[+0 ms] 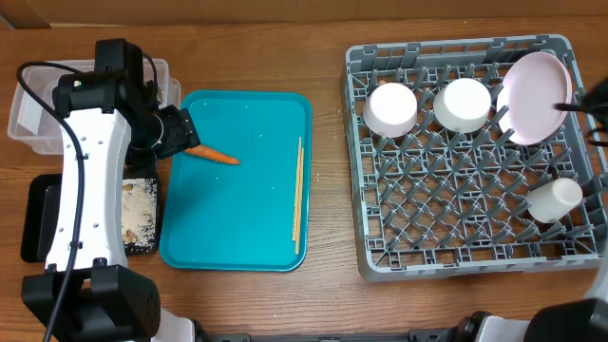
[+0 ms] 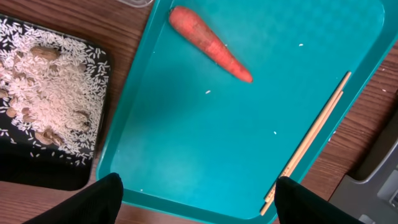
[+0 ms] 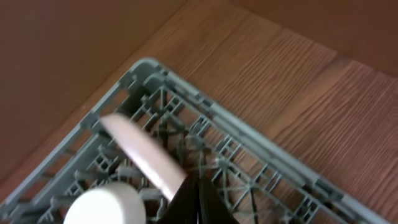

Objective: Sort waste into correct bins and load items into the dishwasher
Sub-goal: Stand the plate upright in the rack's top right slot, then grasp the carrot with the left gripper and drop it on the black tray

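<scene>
An orange carrot (image 1: 215, 155) lies on the teal serving tray (image 1: 256, 242), near its upper left; it also shows in the left wrist view (image 2: 210, 43). My left gripper (image 1: 180, 134) hovers just left of it, open and empty (image 2: 196, 190). Wooden chopsticks (image 1: 297, 190) lie along the tray's right side (image 2: 311, 134). The grey dish rack (image 1: 456, 256) holds two white bowls (image 1: 391, 107) (image 1: 463, 103), a pinkish plate (image 1: 535, 95) standing on edge and a white cup (image 1: 554, 199). My right gripper (image 3: 199, 202) is shut, right beside the plate's rim (image 3: 143, 155).
The black tray (image 1: 43, 223) with rice and nut scraps (image 2: 43, 93) sits left of the teal tray. The clear tub (image 1: 28, 123) stands behind it, partly hidden by my left arm. Bare wooden table lies between the teal tray and the rack.
</scene>
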Controlling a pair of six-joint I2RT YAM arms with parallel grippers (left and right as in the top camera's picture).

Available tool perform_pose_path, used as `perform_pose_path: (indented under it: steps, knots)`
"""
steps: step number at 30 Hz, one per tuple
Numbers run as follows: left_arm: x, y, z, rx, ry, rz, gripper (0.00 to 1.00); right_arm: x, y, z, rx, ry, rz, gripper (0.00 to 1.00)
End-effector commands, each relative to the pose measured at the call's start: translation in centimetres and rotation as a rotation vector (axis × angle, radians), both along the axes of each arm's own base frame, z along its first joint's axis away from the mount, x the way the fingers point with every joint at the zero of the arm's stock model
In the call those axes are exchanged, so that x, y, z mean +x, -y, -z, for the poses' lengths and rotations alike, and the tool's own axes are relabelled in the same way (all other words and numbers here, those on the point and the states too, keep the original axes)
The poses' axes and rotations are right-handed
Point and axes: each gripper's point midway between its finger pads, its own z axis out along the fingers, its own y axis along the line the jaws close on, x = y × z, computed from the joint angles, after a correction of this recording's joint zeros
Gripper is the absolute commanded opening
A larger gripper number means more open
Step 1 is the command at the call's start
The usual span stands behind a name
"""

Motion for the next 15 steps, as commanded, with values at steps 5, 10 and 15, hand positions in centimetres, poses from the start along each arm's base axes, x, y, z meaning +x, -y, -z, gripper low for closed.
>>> perform_pose_path:
  steps: [5, 10, 15]
  knots:
    - [0.1, -0.1, -0.5, 0.012, 0.016, 0.019, 0.8, 2.3, 1.5, 4.4, 0.172, 0.009, -0.106, 0.04]
    - [0.1, -0.1, -0.5, 0.011, 0.015, 0.019, 0.8, 5.7, -2.4, 7.1, 0.319, 0.048, -0.337, 0.04]
    - [0.0, 0.0, -0.5, 0.008, 0.013, 0.02, 0.8, 6.4, -9.2, 8.1, 0.405, 0.051, -0.695, 0.04]
